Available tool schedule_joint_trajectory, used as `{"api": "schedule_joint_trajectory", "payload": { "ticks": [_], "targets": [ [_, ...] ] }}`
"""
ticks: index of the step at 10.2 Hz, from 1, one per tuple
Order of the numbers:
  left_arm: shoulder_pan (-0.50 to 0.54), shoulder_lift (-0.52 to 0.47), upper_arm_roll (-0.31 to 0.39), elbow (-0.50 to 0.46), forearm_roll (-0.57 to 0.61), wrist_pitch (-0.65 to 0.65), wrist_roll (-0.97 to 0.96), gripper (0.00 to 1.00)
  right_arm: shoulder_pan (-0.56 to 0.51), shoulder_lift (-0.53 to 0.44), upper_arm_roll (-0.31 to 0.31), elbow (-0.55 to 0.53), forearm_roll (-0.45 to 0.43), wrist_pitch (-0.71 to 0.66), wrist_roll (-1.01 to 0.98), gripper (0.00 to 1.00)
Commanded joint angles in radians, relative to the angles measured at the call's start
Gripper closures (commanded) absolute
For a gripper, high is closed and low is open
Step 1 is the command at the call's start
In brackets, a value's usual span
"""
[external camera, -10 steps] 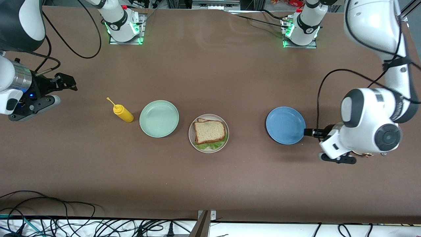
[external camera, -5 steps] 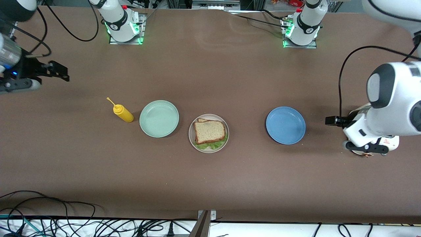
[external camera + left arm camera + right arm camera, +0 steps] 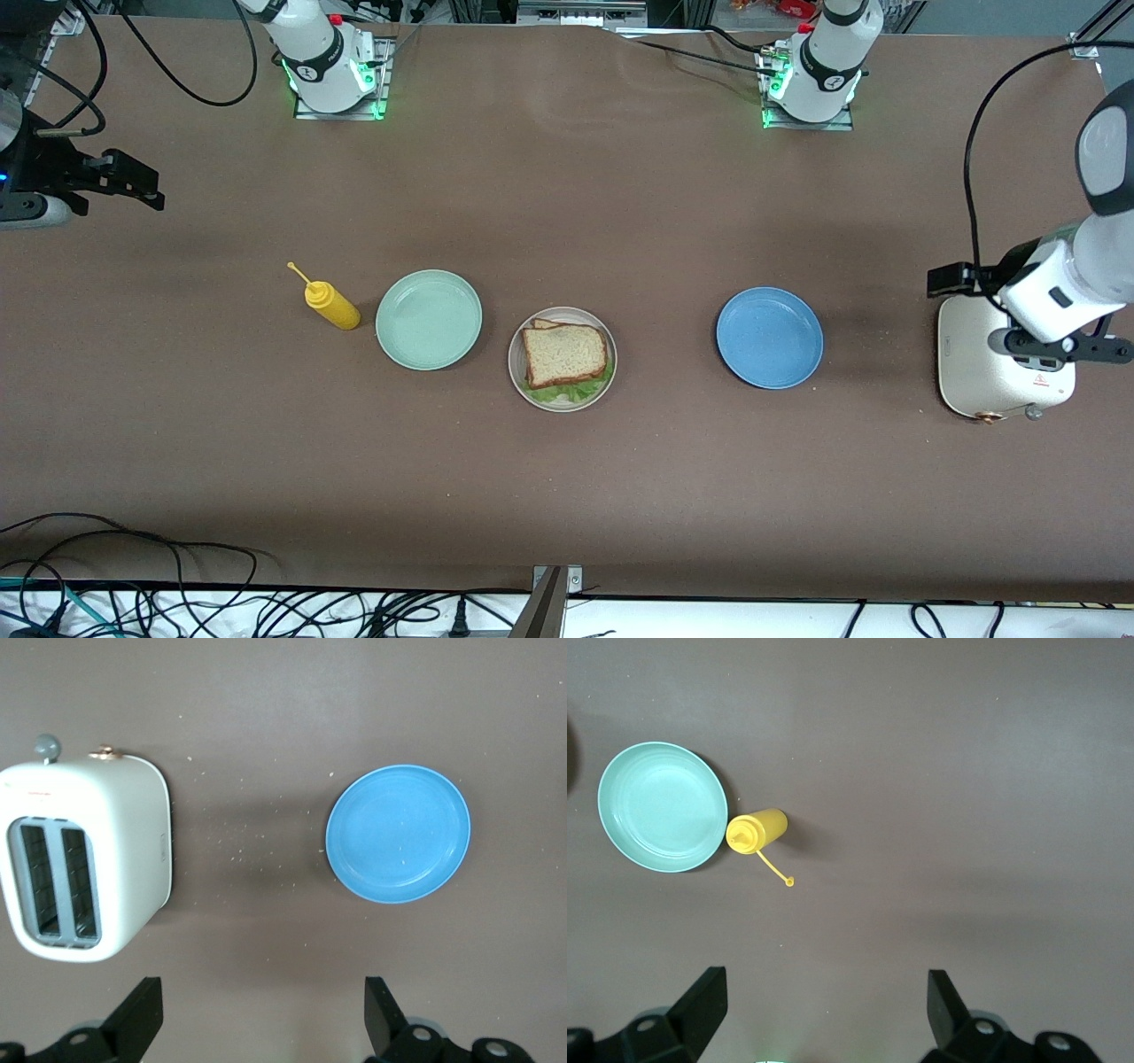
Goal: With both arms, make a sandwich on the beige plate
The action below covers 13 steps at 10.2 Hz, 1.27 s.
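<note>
The sandwich (image 3: 564,353) lies on the beige plate (image 3: 516,377) at the middle of the table. Its top bread slice sits slightly askew over the lower slice, and green lettuce (image 3: 567,390) sticks out at the edge nearer the front camera. My left gripper (image 3: 952,280) hangs open and empty in the air over the toaster's edge, at the left arm's end of the table. In the left wrist view its gripper (image 3: 263,1010) has only bare table between the fingers. My right gripper (image 3: 135,182) hangs open and empty over bare table at the right arm's end, and the right wrist view shows that same gripper (image 3: 826,992) holding nothing.
An empty blue plate (image 3: 769,337) (image 3: 399,833) lies between the sandwich and a cream toaster (image 3: 992,377) (image 3: 84,864). An empty mint-green plate (image 3: 429,319) (image 3: 663,806) and a yellow squeeze bottle (image 3: 332,306) (image 3: 757,831) stand toward the right arm's end. Cables run along the table's near edge.
Both arms have pulled away from the middle toward their own table ends. The left gripper left the blue plate's rim and now hangs over the toaster. The sandwich has not moved.
</note>
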Motion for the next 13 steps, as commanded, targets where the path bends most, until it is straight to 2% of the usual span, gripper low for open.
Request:
{"api": "schedule_joint_trajectory", "payload": {
  "ticks": [1,2,4,7,10,11,13],
  "targets": [
    [0.009,-0.135,-0.052,-0.124,0.041,0.007,-0.04,0.0,-0.041,0.024,0.045,0.044,0.006,-0.041,0.013,0.0],
    [0.025,-0.184,-0.066,-0.171,0.041,0.008,-0.037,0.0,-0.063,0.024,0.071,0.044,0.006,-0.043,0.014,0.0],
    [0.085,-0.225,-0.146,-0.19,0.043,0.007,-0.039,0.0,-0.063,0.027,0.071,0.047,0.006,-0.043,0.013,0.0],
    [0.099,-0.27,-0.157,-0.19,0.041,-0.01,-0.039,0.0,-0.057,0.025,0.071,0.052,0.006,-0.03,0.052,0.0],
    [0.131,-0.269,-0.181,-0.177,0.04,-0.033,-0.031,0.0,-0.049,0.024,0.071,0.053,0.044,0.017,0.112,0.0],
    [0.131,-0.264,-0.181,-0.174,0.041,-0.045,-0.03,0.0,-0.043,0.022,0.071,0.053,0.046,0.011,0.193,0.0],
    [0.131,-0.255,-0.181,-0.173,0.035,-0.045,-0.028,0.0,-0.038,0.022,0.073,0.05,0.04,0.017,0.223,0.0]
  ]
}}
